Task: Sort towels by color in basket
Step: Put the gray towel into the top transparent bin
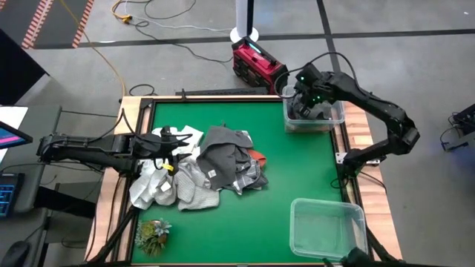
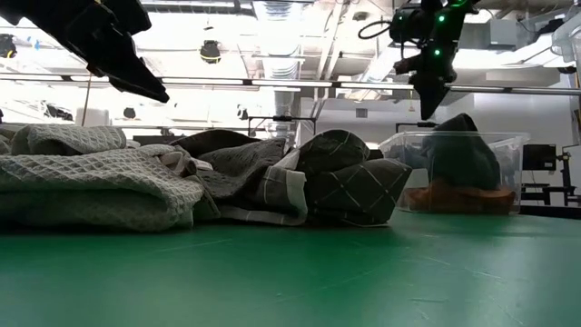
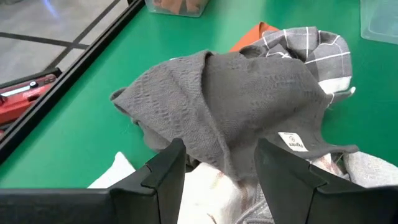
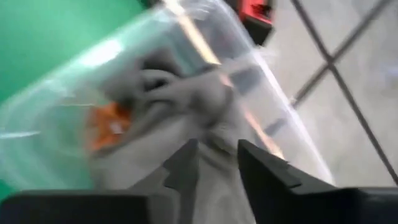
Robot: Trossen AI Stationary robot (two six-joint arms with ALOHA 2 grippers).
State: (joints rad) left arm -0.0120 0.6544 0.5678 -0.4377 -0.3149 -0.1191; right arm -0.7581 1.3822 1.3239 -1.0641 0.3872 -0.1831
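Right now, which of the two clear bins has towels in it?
The far bin, under the right gripper. It holds a grey towel over an orange one. The near bin at the table's front right corner looks empty.

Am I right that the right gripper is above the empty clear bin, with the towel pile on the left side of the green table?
Not quite: in the high view the right gripper is above the far bin, which already holds grey and orange cloth. The empty bin is the near one. The towel pile is on the table's left side.
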